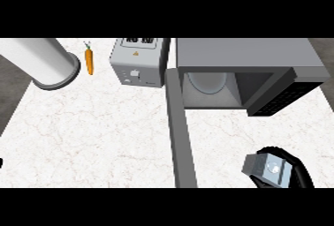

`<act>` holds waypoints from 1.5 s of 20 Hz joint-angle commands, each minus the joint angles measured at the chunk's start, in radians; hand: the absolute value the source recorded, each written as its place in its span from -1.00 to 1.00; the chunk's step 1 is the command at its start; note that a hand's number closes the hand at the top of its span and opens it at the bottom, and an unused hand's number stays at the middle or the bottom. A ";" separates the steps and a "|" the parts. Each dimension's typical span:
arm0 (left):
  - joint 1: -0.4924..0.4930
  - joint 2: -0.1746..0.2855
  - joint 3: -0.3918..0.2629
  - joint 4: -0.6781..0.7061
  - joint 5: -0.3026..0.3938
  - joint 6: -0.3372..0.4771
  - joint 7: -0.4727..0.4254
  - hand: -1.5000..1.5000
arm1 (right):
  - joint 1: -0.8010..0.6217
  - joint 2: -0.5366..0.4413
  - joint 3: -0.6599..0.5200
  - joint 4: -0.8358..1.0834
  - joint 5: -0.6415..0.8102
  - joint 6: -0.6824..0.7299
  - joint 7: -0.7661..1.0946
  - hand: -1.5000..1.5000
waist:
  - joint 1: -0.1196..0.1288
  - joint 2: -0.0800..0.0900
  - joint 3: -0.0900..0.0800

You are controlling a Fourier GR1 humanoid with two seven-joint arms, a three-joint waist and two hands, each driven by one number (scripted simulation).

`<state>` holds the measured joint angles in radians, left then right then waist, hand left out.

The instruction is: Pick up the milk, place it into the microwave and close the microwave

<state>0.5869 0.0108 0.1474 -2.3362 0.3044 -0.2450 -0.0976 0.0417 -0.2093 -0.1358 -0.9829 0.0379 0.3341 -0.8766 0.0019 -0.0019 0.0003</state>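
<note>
Milk: a grey carton with a pale top, well in front of the microwave on its control-panel side and outside the cavity. Whether it stands on the surface or is lifted off it cannot be told.
Right hand: the black right hand comes in from the view's lower edge in front of the microwave. Its fingers are curled round the carton's far and right sides, so it has hold of the milk.
Left hand: only a dark sliver shows, far to the left of the microwave at the view's edge. How its fingers are set cannot be told.
Microwave: a grey box with its cavity open toward the robot.
Door: the door is swung wide open, running as a long grey bar from the microwave's left front corner toward the robot.
Turntable: a round pale plate lies inside the microwave's cavity.
Control panel: a dark panel at the microwave's right front.
Toaster: a silver toaster stands just beside the microwave's left wall.
Carrot: an orange carrot lies left of the microwave, beyond the toaster.
Cylinder: a large white cylinder stands upright, further left of the microwave than the carrot.
Surface: a white marbled surface carries the microwave and the rest.
</note>
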 commanded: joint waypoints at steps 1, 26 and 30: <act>0.034 -0.010 -0.039 0.003 -0.024 -0.009 -0.033 -1.00 | -0.036 0.028 -0.030 0.045 -0.052 0.042 -0.120 1.00 | 0.007 0.001 0.000; 0.074 0.013 0.121 0.016 0.136 -0.107 -0.021 -1.00 | -0.127 0.104 0.062 -0.442 -0.082 -0.170 0.323 1.00 | 0.004 -0.002 -0.001; 0.035 0.020 0.100 0.033 0.109 -0.086 -0.009 -1.00 | -0.303 0.138 0.074 -0.346 -0.001 -0.289 0.402 1.00 | 0.007 0.001 -0.001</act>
<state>0.6438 0.0117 0.1964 -2.3097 0.3746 -0.3171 -0.1267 -0.1828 -0.0828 -0.0693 -1.3382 -0.0035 0.1083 -0.5341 0.0090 -0.0022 -0.0006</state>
